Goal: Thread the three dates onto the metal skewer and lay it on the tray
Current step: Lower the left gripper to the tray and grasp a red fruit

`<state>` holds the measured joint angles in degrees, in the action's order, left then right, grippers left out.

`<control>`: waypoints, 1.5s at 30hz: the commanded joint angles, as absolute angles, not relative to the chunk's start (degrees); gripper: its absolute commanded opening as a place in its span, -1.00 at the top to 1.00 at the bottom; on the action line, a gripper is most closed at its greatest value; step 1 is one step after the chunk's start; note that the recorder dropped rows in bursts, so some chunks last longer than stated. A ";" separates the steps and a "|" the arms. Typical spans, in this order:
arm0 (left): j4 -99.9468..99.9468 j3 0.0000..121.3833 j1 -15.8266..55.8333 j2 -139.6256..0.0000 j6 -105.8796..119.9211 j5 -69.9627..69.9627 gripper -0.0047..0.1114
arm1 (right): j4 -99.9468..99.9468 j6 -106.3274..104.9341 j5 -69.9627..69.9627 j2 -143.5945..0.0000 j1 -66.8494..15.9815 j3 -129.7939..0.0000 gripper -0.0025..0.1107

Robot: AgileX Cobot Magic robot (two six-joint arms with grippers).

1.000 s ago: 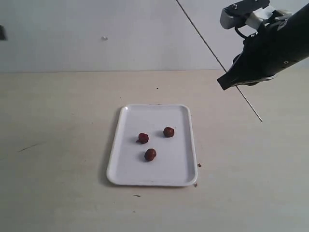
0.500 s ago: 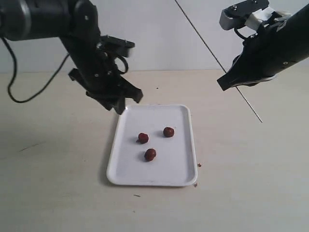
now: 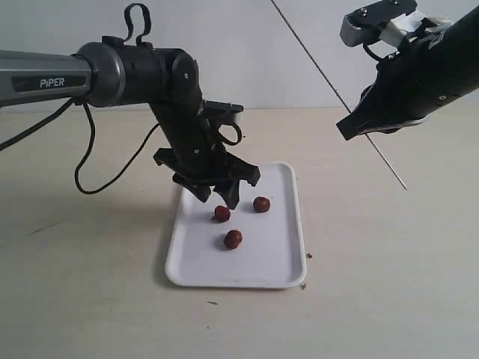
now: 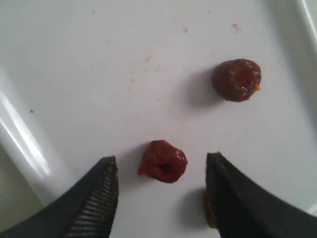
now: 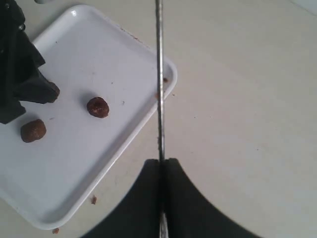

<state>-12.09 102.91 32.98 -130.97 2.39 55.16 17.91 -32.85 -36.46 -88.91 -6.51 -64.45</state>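
Along the grey tube of the left arm (image 3: 52, 81), white lettering is spelling "PiPER", and a black cable (image 3: 88, 168) is looping down from that arm toward the table (image 3: 389, 284).

The three dates are lying loose on the tray (image 3: 273, 250), apart from one another: one (image 3: 222, 213) under the left arm's tip, one (image 3: 261, 203) just to its right, and one (image 3: 233, 238) nearer the front rim. Each is looking small, roundish and wrinkled, dark red-brown, and in the left wrist view two are showing a dimpled hollow on top. The tray is showing glossy white, flat and rectangular, with rounded corners, a low raised rim and a few brown specks on its floor.

The left fingers (image 4: 96, 201) are standing spread apart over the tray, their ribbed inner faces flanking one date (image 4: 162, 161) without touching it. Another date (image 4: 237, 79) is lying farther off, and the third is peeking out, mostly hidden, from behind one finger.

The right fingers (image 5: 143, 198) are pressing together on the skewer (image 5: 159, 74), holding it up in the air off the tray's right side. It is looking like a very thin, straight grey metal rod, and in the exterior view it (image 3: 314, 61) is slanting from the upper middle down to the right, its lower tip ending above the table.
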 commanded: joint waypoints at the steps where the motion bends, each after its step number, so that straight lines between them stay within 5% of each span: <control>1: -12.50 103.48 33.25 -131.45 1.77 54.58 -0.01 | 18.09 -33.16 -35.85 -88.94 -6.26 -64.38 0.96; 35: -6.77 103.48 35.93 -134.63 0.41 52.24 0.00 | 20.61 -32.99 -34.85 -88.94 -6.26 -64.38 0.96; 41: -6.77 103.48 35.93 -134.63 1.30 52.23 0.31 | 20.71 -32.56 -35.03 -88.94 -6.26 -64.38 0.96; 45: -6.77 103.48 35.93 -134.63 1.52 52.34 0.34 | 20.71 -31.83 -35.03 -88.94 -6.26 -64.38 0.96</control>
<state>-6.11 103.18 35.65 -134.45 1.19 52.62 20.20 -32.08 -35.84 -88.91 -6.51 -64.45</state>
